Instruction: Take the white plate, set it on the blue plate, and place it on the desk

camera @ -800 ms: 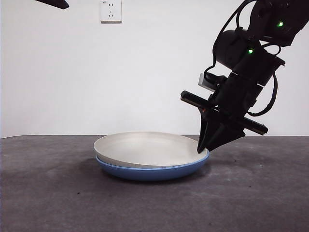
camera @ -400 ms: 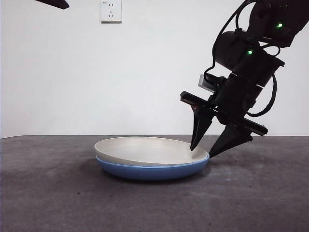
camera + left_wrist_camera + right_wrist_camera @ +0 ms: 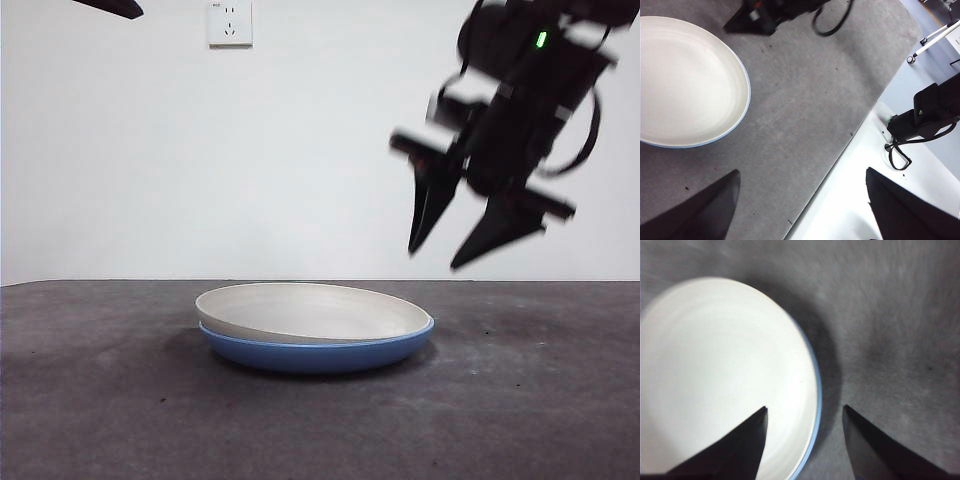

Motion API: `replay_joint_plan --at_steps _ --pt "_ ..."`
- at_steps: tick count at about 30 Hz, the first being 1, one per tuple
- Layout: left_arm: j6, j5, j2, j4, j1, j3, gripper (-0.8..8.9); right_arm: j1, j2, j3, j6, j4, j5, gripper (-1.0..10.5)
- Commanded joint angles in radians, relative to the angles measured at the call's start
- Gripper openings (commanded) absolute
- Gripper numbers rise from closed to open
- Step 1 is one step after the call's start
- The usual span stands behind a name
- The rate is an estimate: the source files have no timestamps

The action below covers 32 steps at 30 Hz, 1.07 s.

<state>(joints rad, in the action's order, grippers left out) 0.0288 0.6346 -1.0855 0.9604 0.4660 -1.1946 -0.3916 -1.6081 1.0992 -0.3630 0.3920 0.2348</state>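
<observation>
Black and blurred in the front view, the right end effector (image 3: 447, 249) hangs in the air above and just past the right edge of the stacked plates, its two jaws spread wide with nothing between them. Its own wrist view shows the same right end effector (image 3: 805, 412) with both jaws apart, one over the white plate's rim and the other over bare bench, touching neither.

Two plates are present, one white and one blue, and they form a single stack. The white plate (image 3: 310, 311) sits inside the blue plate (image 3: 320, 355), open side up, with its left rim riding slightly higher than the right, so it lies a little tilted in the blue one. Both are round, so neither has a long axis; they lie flat with their rims facing up. Only a thin blue edge (image 3: 816, 390) shows around the white plate (image 3: 725, 375) from above. The stack rests on the grey, mottled bench (image 3: 120, 420), roughly at its middle in the front view.

The left end effector (image 3: 800, 172) waits high and off to the side, its jaws wide apart and holding nothing, looking down on the white plate (image 3: 685, 85) and the bench edge. One wall socket (image 3: 229, 21) sits on the white wall behind.
</observation>
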Motion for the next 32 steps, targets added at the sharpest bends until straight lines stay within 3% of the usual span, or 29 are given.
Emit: replay_joint_plan --at_steps 1,8,14,20,32 --pt "0.012 0.005 -0.005 -0.01 0.005 -0.008 4.03 -0.005 0.071 0.022 0.084 0.048 0.005 2.4" --pt "0.012 0.005 -0.005 -0.011 0.005 -0.008 4.03 -0.012 0.295 0.022 0.196 0.228 0.058 2.4" --pt "0.013 0.005 -0.005 -0.011 0.005 -0.008 4.03 -0.015 0.46 0.022 0.25 0.397 0.134 2.4" --pt "0.013 0.005 -0.005 -0.011 0.005 -0.008 4.03 -0.043 0.579 0.021 0.294 0.55 0.139 2.4" --pt "0.012 0.005 -0.005 -0.01 0.005 -0.008 4.03 -0.071 0.642 0.021 0.322 0.594 0.163 2.4"
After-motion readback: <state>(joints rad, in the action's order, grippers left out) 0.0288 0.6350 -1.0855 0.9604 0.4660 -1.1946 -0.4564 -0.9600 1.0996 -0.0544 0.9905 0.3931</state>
